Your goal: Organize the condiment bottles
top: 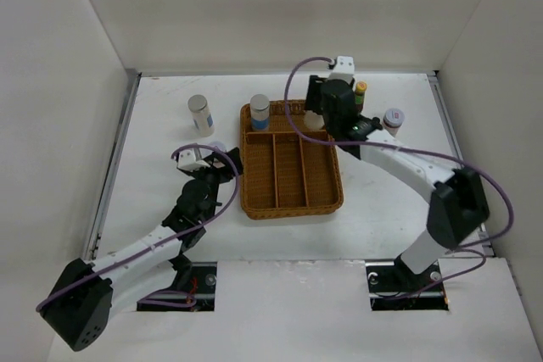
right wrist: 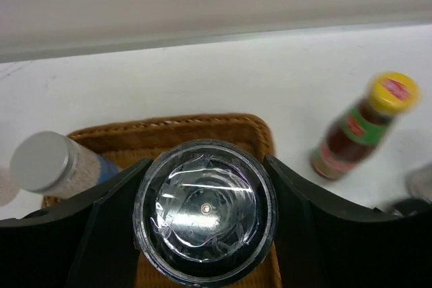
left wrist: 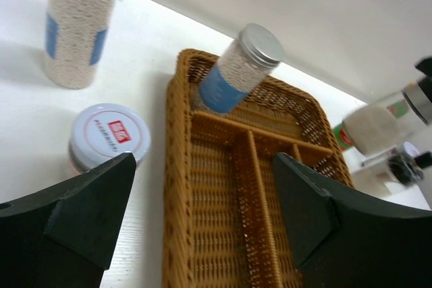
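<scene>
Hovering at the wicker tray's (top: 292, 211) left edge, the left gripper (left wrist: 202, 187) is hanging released and empty, a red-labelled shaker (left wrist: 108, 134) just beside one finger. Farther on, the right gripper (right wrist: 206, 190) is grasping the grey-lidded shaker (right wrist: 204, 214) over the tray's far-right corner. Judgement: it should be going down upright, clear of the silver-capped jar (top: 260, 112), releasing only once seated.
</scene>
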You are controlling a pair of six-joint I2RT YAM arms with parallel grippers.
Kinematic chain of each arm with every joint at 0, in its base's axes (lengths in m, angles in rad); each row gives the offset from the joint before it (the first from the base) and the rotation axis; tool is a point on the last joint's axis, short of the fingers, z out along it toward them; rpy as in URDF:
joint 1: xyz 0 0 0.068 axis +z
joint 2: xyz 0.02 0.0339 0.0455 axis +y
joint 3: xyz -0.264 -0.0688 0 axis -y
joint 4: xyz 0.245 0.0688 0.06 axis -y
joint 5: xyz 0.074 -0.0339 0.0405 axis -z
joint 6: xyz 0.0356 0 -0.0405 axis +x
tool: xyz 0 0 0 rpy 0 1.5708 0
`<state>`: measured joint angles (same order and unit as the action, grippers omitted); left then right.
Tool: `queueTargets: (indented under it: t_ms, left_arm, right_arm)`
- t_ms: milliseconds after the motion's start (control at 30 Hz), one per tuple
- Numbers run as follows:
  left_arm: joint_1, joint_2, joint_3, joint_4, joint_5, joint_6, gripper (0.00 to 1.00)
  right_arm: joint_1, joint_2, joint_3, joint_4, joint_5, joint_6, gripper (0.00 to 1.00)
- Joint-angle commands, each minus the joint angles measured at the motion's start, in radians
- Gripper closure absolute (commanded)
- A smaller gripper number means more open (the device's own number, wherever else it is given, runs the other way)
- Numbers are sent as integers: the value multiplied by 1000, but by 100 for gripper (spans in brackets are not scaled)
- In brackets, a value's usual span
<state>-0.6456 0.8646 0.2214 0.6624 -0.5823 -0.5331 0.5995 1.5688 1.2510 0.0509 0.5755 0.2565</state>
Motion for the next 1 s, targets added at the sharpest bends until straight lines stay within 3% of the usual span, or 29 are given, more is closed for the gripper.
queueTargets:
  t_ms: [0, 200, 400, 533, 700, 833, 967]
  left_arm:
    - [31, -4, -19, 37, -22, -22, 18]
    - [62, 34, -17, 37, -24, -27, 18]
    - [82, 56, -14, 37, -33, -27, 17]
    - [85, 79, -11, 36, -47, -27, 17]
    - [93, 134, 33, -35, -86, -25, 12]
    - [97, 169, 97, -121, -88, -8, 7]
    - [126, 209, 182, -274, -93, -7, 6]
  right_arm:
    - [13, 136, 181, 135, -94, -42, 42]
    - [16, 381, 386, 118, -135, -48, 42]
    - [35, 485, 409, 115, -151, -30, 40]
    - [53, 504, 381, 113, -137, -26, 28]
    - [58, 432, 335, 121, -126, -11, 2]
    - [58, 266, 233, 130, -129, 23, 0]
    - [58, 50, -3, 196, -124, 73, 0]
